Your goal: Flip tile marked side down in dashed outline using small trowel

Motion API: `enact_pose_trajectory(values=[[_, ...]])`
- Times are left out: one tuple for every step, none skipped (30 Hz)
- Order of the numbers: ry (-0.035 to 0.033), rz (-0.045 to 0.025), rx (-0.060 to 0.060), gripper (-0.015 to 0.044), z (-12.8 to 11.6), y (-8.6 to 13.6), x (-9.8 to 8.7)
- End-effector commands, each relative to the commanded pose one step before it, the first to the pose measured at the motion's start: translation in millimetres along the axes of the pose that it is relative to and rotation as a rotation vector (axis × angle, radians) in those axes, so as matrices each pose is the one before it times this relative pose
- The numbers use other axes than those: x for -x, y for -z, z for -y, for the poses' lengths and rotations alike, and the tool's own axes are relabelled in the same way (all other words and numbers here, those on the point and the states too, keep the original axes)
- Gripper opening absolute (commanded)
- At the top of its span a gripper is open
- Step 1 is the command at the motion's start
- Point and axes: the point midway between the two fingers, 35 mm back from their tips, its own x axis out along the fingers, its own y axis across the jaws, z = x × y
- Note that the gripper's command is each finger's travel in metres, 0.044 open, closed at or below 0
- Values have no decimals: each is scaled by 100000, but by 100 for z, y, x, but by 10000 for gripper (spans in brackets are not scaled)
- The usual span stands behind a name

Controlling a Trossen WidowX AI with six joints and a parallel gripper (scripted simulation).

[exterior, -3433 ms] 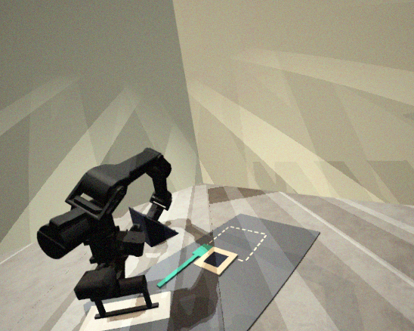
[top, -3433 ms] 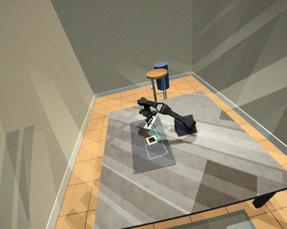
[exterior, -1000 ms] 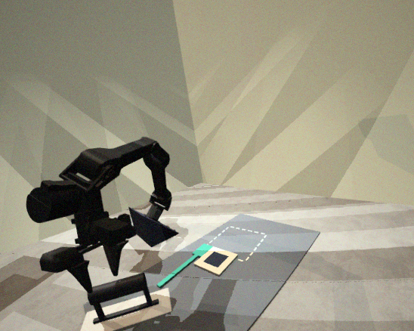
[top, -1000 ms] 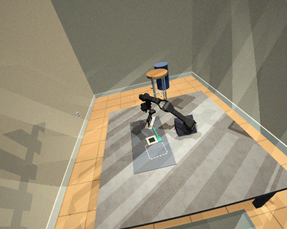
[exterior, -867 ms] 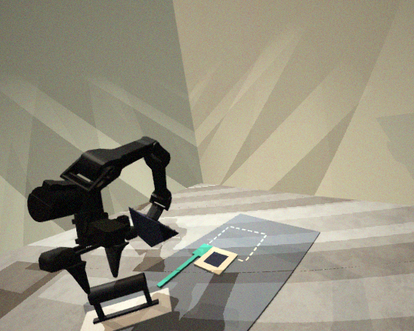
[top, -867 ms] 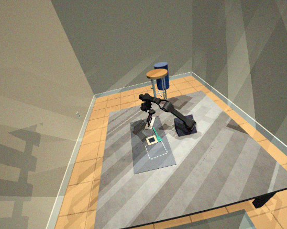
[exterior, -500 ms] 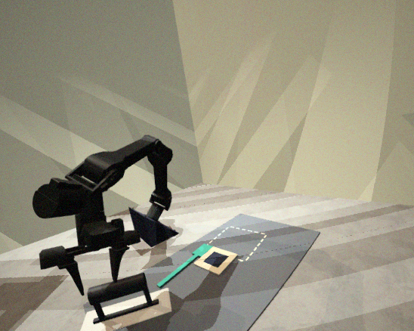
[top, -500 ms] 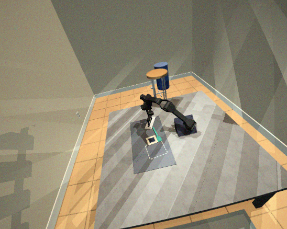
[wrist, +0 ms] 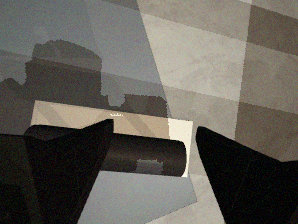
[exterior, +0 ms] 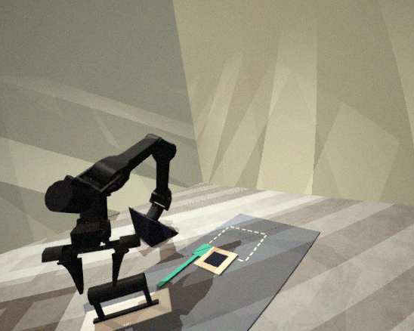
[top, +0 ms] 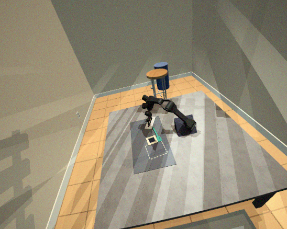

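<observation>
The tile (top: 152, 140) (exterior: 217, 259) lies flat on the mat (top: 142, 164) (exterior: 266, 272), its dark-square marked side up. It is beside the dashed outline (top: 151, 158) (exterior: 267, 234), toward the arm's gripper. A float-type trowel with a cream plate and black bar handle (exterior: 118, 290) (wrist: 145, 155) rests at the mat's end. My gripper (top: 148, 125) (exterior: 97, 289) (wrist: 155, 128) is open above this trowel, holding nothing. In the wrist view the handle runs across the gap, and the left finger hides part of it.
A flat teal tool (top: 156, 133) (exterior: 177, 270) with a long thin handle lies on the mat, its blade against the tile. The arm's dark base (top: 184, 128) (exterior: 150, 228) stands beside the mat. A round stool (top: 157, 73) and a blue drum (top: 162, 81) stand beyond the table.
</observation>
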Motion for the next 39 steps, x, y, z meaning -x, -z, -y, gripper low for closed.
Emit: enact_pose_trajectory(values=[[213,4417,-12818,300,-242,-21,296],[37,912,-3239,300,-11,59,5],[2,911,-3238,300,-11,62,8],[-32,910,-3237,300,-11,65,11],[-180,806,-3247,300,-33,78,-37],[-212,797,-3248,300,-32,82,-33],[-256,956,-3028,300,-57,58,24],[-293,956,-3009,300,-59,61,31],[-328,943,-3006,300,-59,65,34],[-363,928,-3004,300,-59,70,38],[-397,912,-3002,300,-59,75,41],[-430,894,-3000,300,-58,80,44],[-463,876,-2998,300,-57,85,47],[-495,856,-2996,300,-56,89,51],[-504,863,-3194,300,-26,59,47],[-537,842,-3197,300,-25,62,50],[-568,819,-3195,300,-25,66,54],[-598,795,-3193,300,-24,69,57],[-627,770,-3191,300,-23,73,60],[-655,744,-3189,300,-22,76,63],[-682,717,-3187,300,-21,80,67],[-708,688,-3184,300,-20,83,70],[-732,659,-3182,300,-18,86,73],[-756,629,-3180,300,-17,90,77],[-742,543,-3207,300,-4,109,65],[-757,505,-3212,300,0,115,66],[-770,469,-3214,300,5,119,68],[-787,437,-3212,300,8,122,72],[-802,405,-3210,300,11,124,75],[-669,212,-3314,300,61,176,32],[-620,127,-3352,300,85,194,18],[-623,101,-3351,300,91,194,23],[-626,75,-3350,300,98,193,27],[-628,48,-3349,300,104,193,31],[-611,10,-3355,300,116,195,31],[-611,-16,-3358,300,122,194,35],[-609,-41,-3357,300,129,193,39],[-605,-67,-3356,300,136,191,44],[-601,-92,-3355,300,142,189,48]])
